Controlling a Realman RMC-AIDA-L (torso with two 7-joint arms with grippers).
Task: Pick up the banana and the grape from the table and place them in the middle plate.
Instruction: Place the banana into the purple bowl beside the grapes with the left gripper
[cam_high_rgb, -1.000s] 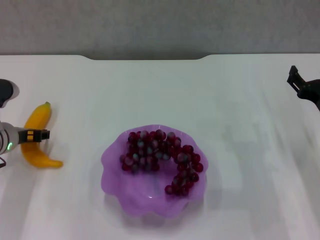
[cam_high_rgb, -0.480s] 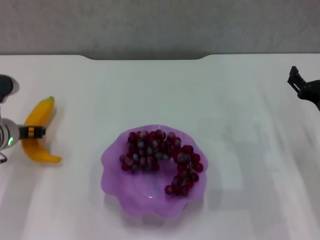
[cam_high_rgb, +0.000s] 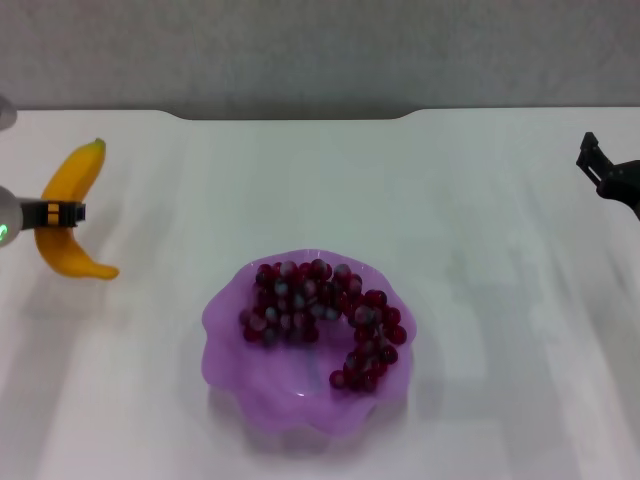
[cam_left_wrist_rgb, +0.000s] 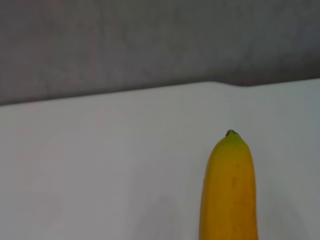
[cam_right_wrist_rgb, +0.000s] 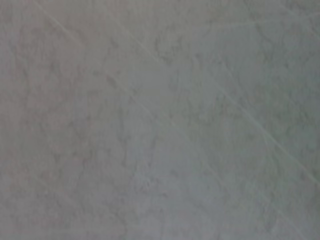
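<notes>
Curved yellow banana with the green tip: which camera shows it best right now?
The head view: the curved yellow banana shows whole, held by the left gripper. The left wrist view shows only its stem end; the right wrist view shows none.

Head camera looks down; left wrist camera shares the banana (cam_high_rgb: 70, 210) close-up.

- Grey wall (cam_high_rgb: 320, 50) fills the bkgd behind the table (cam_high_rgb: 480, 200), running the full width of my head view; plain, faintly mottled.
- Dark strip (cam_high_rgb: 295, 114) at the wall's base, along the mid part of the table's far edge, where that edge steps back. Prob. a shadowed gap, can't say for sure.
- Same grey wall (cam_left_wrist_rgb: 150, 40) across the far side in my left wrist view.
- Right wrist view: only a grey mottled surface (cam_right_wrist_rgb: 160, 120) w/ thin pale diagonal lines.
</notes>
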